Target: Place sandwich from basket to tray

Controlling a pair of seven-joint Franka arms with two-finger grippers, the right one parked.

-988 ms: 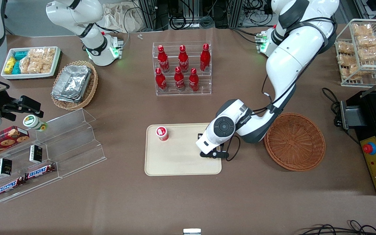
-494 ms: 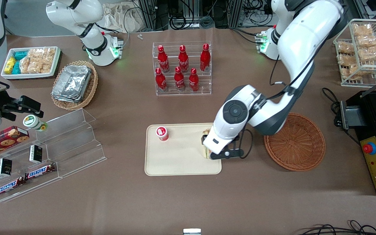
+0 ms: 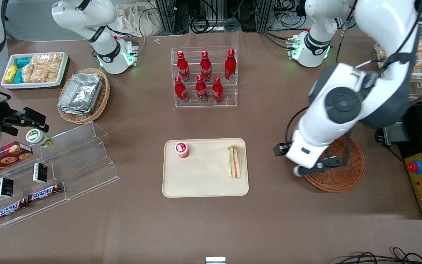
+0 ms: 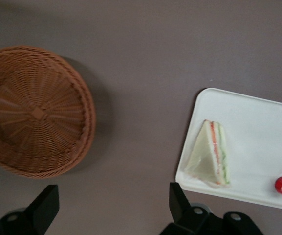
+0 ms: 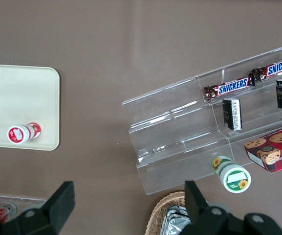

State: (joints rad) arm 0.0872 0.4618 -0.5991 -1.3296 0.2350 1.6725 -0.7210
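Sandwich: the sandwich [image 3: 234,161] lies flat on the tray [image 3: 200,183], along the tray edge toward the working arm's end of the desk, touching nothing else.
Tray company: a small red-and-white capped bottle [image 3: 182,149] stands near the tray corner toward the parked arm, well apart from the sandwich.
Basket: the basket [image 3: 346,176] holds nothing and sits on the desk near the tray.
Gripper: the gripper [image 4: 109,208] hangs high above bare desk between basket and tray, jaws wide apart and holding nothing.
Step in hand: the placing looks done; what remains, by my judgement, is a clean retreat, rising clear so no finger or cable brushes the basket rim.
Hard to see: in the front view the arm covers part of the basket, and the finger bases are cut off in the wrist view.
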